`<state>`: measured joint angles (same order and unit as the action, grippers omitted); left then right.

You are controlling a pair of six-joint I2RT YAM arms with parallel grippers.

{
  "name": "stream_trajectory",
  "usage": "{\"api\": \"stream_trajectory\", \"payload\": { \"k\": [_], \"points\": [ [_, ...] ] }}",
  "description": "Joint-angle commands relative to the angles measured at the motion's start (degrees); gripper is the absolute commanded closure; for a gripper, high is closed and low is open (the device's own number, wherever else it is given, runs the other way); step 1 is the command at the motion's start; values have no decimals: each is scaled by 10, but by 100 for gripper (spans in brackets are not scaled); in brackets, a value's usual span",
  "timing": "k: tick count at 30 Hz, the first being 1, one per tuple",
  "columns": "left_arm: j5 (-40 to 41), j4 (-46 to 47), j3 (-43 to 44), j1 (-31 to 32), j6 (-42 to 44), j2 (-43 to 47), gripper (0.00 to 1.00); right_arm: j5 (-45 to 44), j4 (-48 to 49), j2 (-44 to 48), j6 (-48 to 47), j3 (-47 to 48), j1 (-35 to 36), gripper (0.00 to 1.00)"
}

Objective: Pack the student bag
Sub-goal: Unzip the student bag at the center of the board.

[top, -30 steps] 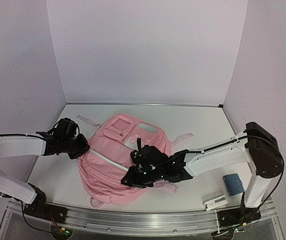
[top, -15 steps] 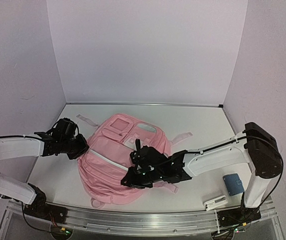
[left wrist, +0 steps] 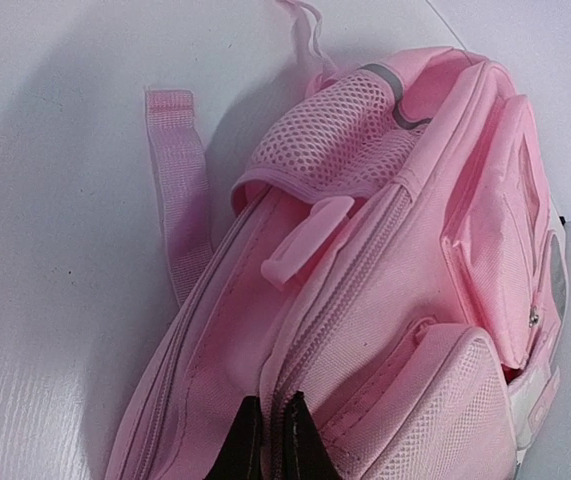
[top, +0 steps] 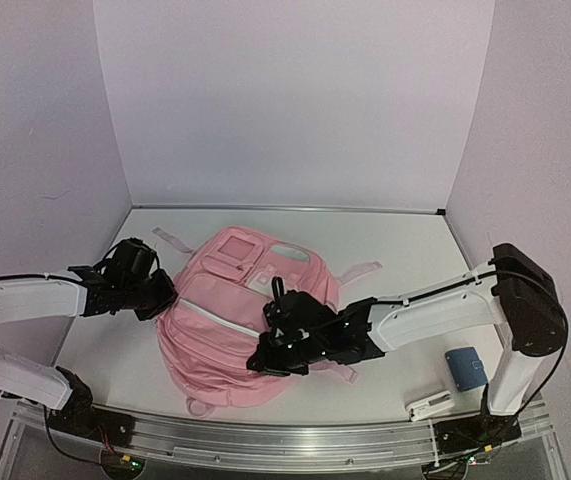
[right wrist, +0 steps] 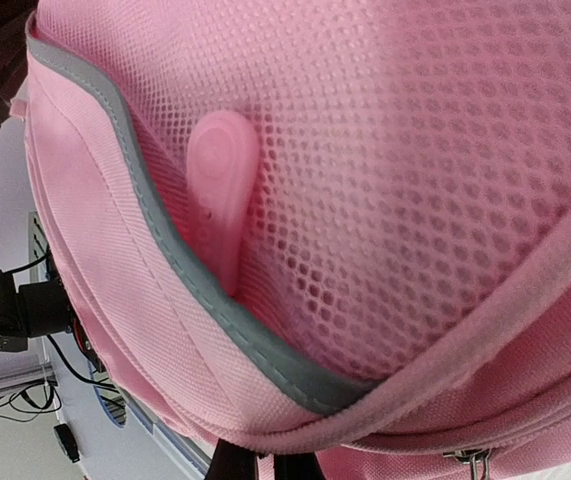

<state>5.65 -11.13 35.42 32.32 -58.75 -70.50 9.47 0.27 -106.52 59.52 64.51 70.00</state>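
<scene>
The student bag (top: 227,325), a soft pink backpack, lies flat in the middle of the table. My left gripper (top: 163,298) is at its left edge. In the left wrist view this gripper (left wrist: 272,420) is shut, pinching the fabric along a zip seam of the bag (left wrist: 385,300). My right gripper (top: 263,358) rests on the bag's near right part. In the right wrist view its fingers (right wrist: 263,462) are shut on the bag's lower seam, under a mesh pocket (right wrist: 415,180) with grey trim. A pink zip pull (right wrist: 222,190) lies in that pocket.
A blue case (top: 465,368) and a small white object (top: 431,406) lie on the table at the front right, by the right arm's base. Loose pink straps (top: 173,240) trail from the bag at the back left and at the right (top: 365,272). Walls close three sides.
My right gripper has closed fully on the bag's seam. The bag's near part has shifted slightly. The left gripper keeps its pinch and has barely moved.
</scene>
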Motion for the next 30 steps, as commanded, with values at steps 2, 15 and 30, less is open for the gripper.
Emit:
{"api": "stream_trajectory", "payload": {
  "k": [2,15,30],
  "points": [
    [52,42,5,21,-46,13,100,-76,-86,50,-55,20,-56,100],
    [107,99,59,85,-77,-72,100,-44,-134,-70,-59,187,31,100],
    [48,153,21,110,-95,-48,100,-27,-134,-176,-123,359,-21,100]
  ]
}}
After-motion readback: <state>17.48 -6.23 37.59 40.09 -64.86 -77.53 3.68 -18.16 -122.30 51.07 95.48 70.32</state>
